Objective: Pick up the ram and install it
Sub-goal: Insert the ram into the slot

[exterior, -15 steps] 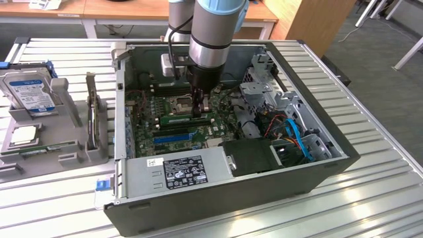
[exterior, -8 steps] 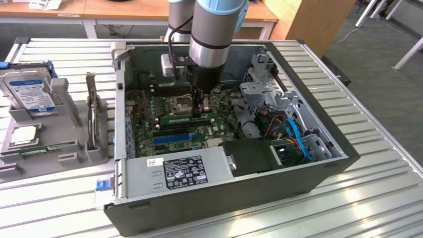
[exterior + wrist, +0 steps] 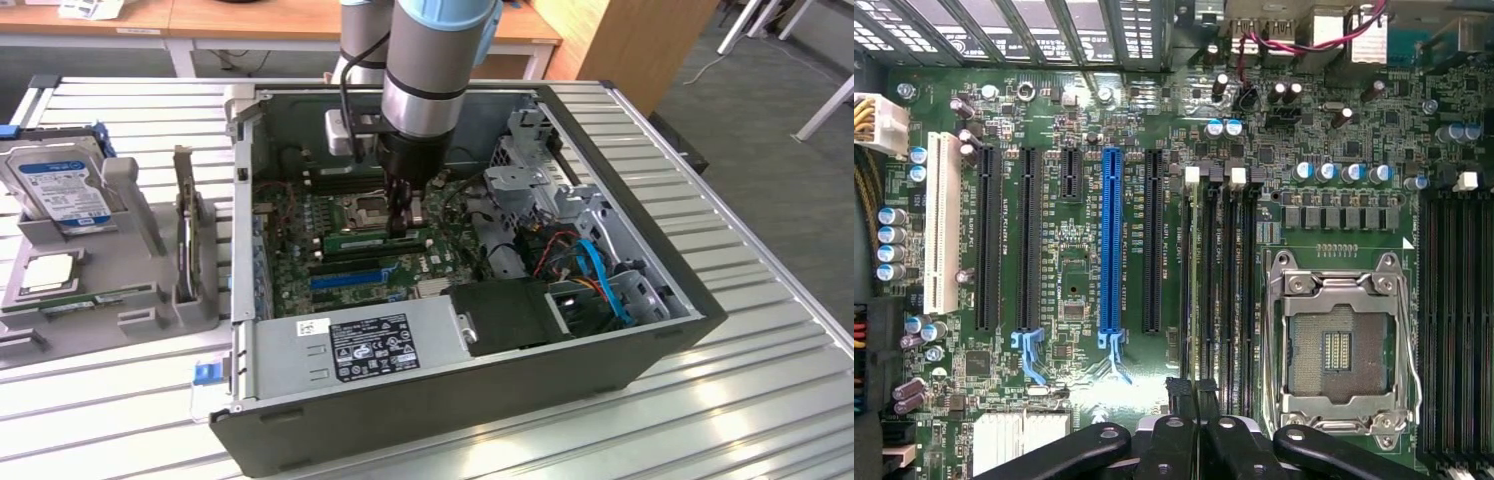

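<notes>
Exterior view is showing the arm reaching down into the open PC case (image 3: pixel 467 405) lying on the slatted desk (image 3: pixel 761 400), with the pincer (image 3: pixel 402 226) sitting over the motherboard (image 3: pixel 296 250) just beside the CPU socket (image 3: pixel 363 208). Pincer is looking all but closed, tips pinching the top edge of the ram (image 3: pixel 358 242) near its end toward the exterior view's right. Ram is standing on edge, running along a memory slot between the socket and the blue slot (image 3: pixel 350 282). Fully seated or only resting in the slot, cannot tell.

Wrist view is looking down past the black fingers (image 3: pixel 1174 440) at the board, with dark memory slots running away from the tips next to the socket. The ram is sitting edge-on there and I am not picking it out for sure.

Handling, my judgement: the stick is looking light, stiff and thin, barely flexing but fragile, with exposed chips and an edge of contacts that should not be getting squeezed or scraped. Best hold is looking like the bare top edge, flat faces between the pads, near the middle so it is not tipping. Smooth faces could be slipping in such a narrow grip, and any tilt while pressing is risking a jam.

Looks: long narrow green board strip, pale label along the face, dark chips, roughly slot length
</notes>
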Tool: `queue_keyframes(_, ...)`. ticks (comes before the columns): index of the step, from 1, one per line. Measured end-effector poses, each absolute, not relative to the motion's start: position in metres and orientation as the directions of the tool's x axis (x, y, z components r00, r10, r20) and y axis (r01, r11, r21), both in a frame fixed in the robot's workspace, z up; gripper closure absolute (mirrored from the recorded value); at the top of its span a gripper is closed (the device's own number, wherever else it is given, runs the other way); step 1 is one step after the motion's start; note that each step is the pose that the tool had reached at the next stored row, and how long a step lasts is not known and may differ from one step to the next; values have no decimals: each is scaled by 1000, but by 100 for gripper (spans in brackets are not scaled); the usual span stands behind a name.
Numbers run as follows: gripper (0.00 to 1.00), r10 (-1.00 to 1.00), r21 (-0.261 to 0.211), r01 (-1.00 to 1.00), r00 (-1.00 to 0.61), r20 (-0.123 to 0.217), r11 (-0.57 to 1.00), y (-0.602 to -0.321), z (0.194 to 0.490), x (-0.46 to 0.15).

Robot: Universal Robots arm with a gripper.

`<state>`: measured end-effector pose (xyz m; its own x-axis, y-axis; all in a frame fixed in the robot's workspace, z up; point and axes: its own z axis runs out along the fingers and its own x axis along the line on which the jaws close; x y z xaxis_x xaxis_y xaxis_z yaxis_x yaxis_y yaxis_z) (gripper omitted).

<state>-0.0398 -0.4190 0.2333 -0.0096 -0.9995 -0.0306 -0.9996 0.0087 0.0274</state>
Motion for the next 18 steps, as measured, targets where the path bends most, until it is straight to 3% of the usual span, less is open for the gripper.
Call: queue_keyframes(18, 89, -999, 27, -1000, -8, -31, 7, -419, 233, -41)
